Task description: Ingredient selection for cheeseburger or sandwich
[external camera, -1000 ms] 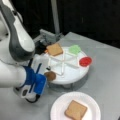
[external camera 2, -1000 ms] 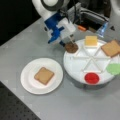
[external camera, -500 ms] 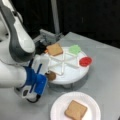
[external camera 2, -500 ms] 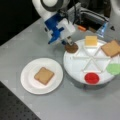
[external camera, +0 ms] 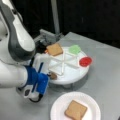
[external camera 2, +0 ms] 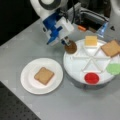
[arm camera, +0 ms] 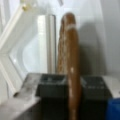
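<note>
My gripper (external camera 2: 68,44) is shut on the dark brown round patty (external camera 2: 71,47), which it holds on edge at the rim of the white divided tray (external camera 2: 75,67). The wrist view shows the patty (arm camera: 68,57) upright between the dark fingers (arm camera: 50,86). In a front view the patty (external camera: 52,75) peeks out beside the blue gripper body at the tray's (external camera: 72,75) near-left edge. One tan toast slice (external camera 2: 44,75) (external camera: 75,110) lies on the white plate (external camera 2: 27,82) (external camera: 57,107). In the tray lie another toast slice (external camera 2: 111,48) (external camera: 54,49) and the yellow cheese square (external camera 2: 91,40).
The tray also holds a green leaf piece (external camera 2: 113,68) (external camera: 74,48) and a red disc (external camera 2: 91,78) (external camera: 85,61). Grey hardware (external camera 2: 92,16) stands behind the tray. The arm's white body (external camera: 17,42) fills a front view's left side.
</note>
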Robot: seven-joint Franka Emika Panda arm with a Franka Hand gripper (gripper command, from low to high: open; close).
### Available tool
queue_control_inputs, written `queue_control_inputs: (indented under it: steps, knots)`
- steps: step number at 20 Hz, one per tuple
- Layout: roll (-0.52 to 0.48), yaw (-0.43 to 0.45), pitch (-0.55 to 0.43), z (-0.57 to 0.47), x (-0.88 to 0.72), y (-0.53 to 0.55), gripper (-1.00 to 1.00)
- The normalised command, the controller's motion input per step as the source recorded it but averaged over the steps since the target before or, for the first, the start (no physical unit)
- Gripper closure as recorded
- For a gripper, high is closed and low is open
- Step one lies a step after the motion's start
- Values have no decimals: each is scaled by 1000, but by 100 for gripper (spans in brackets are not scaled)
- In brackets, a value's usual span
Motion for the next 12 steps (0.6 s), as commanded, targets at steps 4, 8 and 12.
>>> queue_control_inputs:
  steps: [4,8,12]
  knots:
    - [151,37,158,93,285,-230,100]
    - [151,40,201,190,247,-228,100]
    - [144,54,203,171,214,-234,100]
